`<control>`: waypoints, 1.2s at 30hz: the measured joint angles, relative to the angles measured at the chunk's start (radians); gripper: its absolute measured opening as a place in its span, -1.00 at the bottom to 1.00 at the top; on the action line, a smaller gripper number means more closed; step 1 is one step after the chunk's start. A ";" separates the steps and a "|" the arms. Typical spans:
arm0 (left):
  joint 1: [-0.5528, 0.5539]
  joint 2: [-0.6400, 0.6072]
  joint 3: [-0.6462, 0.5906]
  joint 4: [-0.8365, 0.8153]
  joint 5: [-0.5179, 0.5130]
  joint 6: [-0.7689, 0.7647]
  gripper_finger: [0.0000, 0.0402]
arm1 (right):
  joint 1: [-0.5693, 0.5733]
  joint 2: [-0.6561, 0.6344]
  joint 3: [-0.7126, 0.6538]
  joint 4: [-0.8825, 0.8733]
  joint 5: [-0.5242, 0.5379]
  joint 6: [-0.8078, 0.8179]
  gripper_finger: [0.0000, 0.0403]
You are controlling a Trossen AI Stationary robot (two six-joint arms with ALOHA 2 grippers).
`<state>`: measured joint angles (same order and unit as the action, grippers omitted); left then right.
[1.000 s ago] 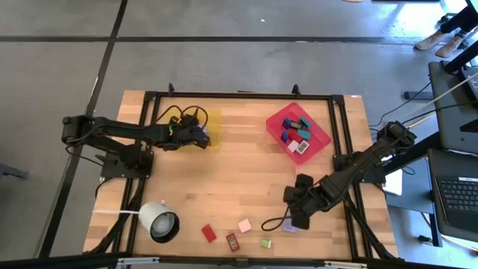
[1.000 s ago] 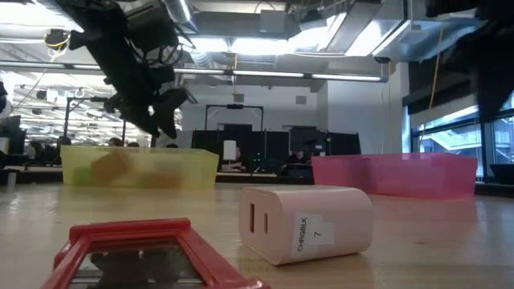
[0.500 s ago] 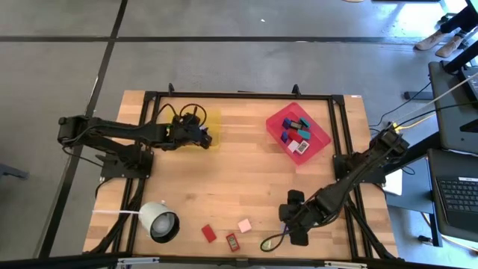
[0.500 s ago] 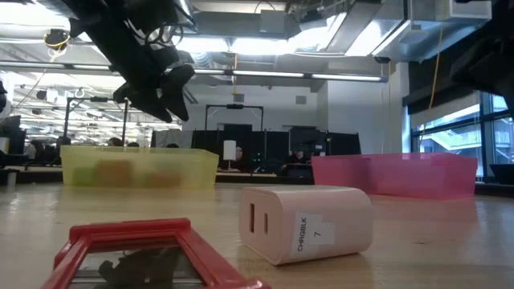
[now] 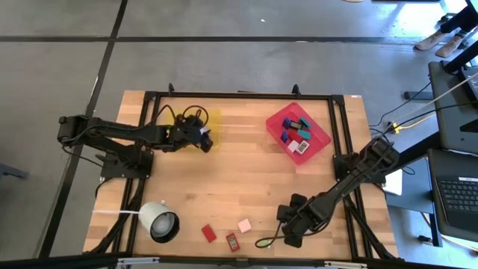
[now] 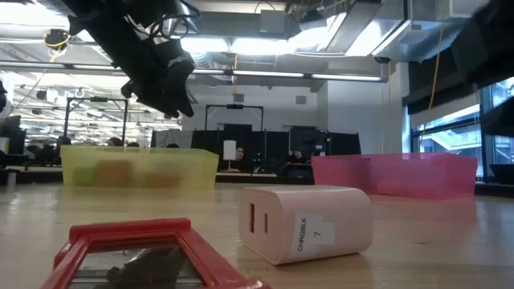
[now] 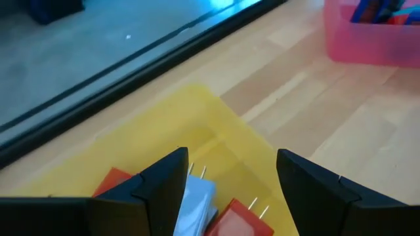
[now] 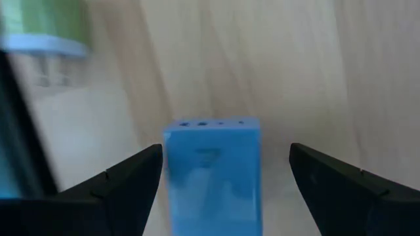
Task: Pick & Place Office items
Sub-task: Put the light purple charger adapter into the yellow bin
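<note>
While several office items are already lying in the red tray (image 5: 323, 134) and the yellow tray (image 7: 157, 141), the right gripper (image 8: 226, 172) is hovering, fingers spread and empty, around a blue block (image 8: 211, 172) on the surface; the left gripper (image 7: 230, 174) is hanging open, empty, over the yellow tray. A few blocks (image 5: 209, 233) are waiting near the front edge.

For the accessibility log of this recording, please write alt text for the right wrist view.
The right gripper hangs open over the pale wooden table, its two dark fingers on either side of a small blue rectangular block that they do not touch. A green block with a light blue edge lies beyond it.
</note>
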<state>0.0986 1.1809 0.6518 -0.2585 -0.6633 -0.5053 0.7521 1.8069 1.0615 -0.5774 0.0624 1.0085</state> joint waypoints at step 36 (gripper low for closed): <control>0.000 0.001 0.000 0.213 0.135 0.180 0.12 | -0.031 0.066 0.248 -0.130 0.428 -0.304 0.10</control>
<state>0.0986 1.1816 0.6518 -0.0457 -0.5283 -0.3253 0.7208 1.8731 1.3094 -0.7075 0.4906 0.7047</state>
